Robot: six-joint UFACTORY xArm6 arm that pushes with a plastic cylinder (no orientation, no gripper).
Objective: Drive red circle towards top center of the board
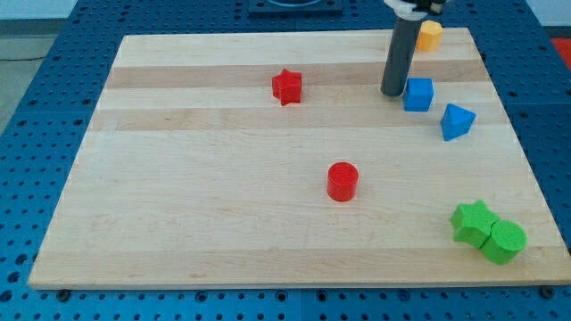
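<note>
The red circle (342, 181), a short red cylinder, stands near the middle of the wooden board (196, 205), a little toward the view's bottom. My tip (392, 93) rests on the board far up and to the view's right of it, just left of the blue cube (418, 94) and close to touching it. The rod rises straight from the tip to the view's top edge. Nothing touches the red circle.
A red star (287, 86) lies toward the view's top, left of my tip. A blue triangular block (456, 121) sits right of the blue cube. A yellow block (430, 35) is at the top right corner behind the rod. A green star (472, 221) and green circle (504, 241) touch at bottom right.
</note>
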